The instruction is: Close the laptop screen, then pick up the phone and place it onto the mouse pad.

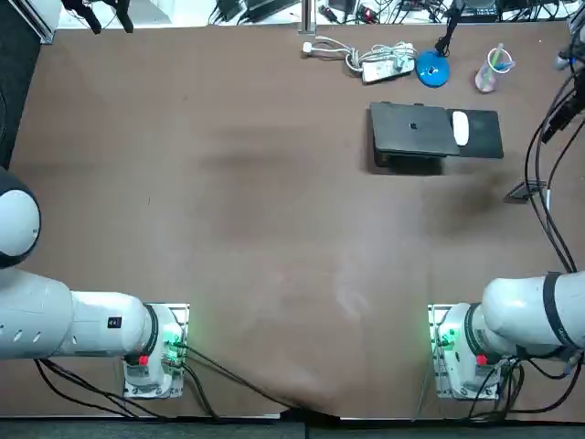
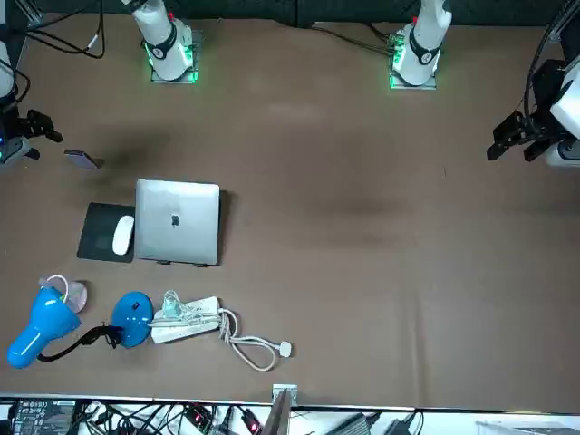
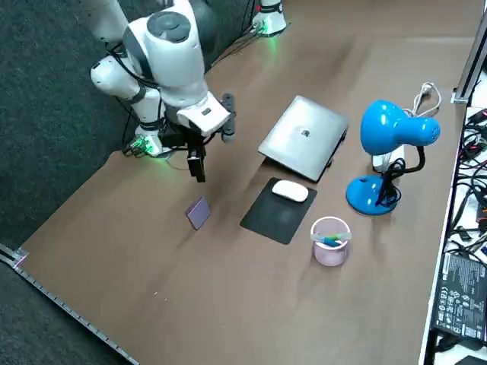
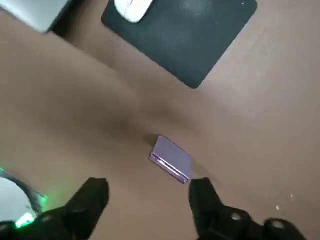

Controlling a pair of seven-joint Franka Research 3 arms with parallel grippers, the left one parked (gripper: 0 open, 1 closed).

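Observation:
The silver laptop [image 1: 413, 130] [image 2: 178, 220] [image 3: 303, 137] lies with its lid partly open at the table's far right. Beside it is the black mouse pad [image 1: 483, 137] [image 2: 98, 234] [image 3: 278, 213] [image 4: 185, 35], which carries a white mouse [image 1: 461, 127] [image 3: 290, 191] [image 4: 132, 7]. A small purple phone [image 1: 527, 189] [image 2: 81, 159] [image 3: 198, 212] [image 4: 171, 157] rests on the table a little nearer to me than the pad. My right gripper [image 3: 196, 166] [image 4: 147, 187] hangs open above the table, just short of the phone, with nothing between its fingers.
Behind the laptop stand a blue desk lamp [image 1: 432, 69] [image 3: 396, 133], a pink cup [image 1: 491, 73] [image 3: 330, 239] and a white power strip with its cable [image 1: 384, 64] [image 2: 190, 319]. The table's right edge [image 3: 68, 304] runs well away from the phone.

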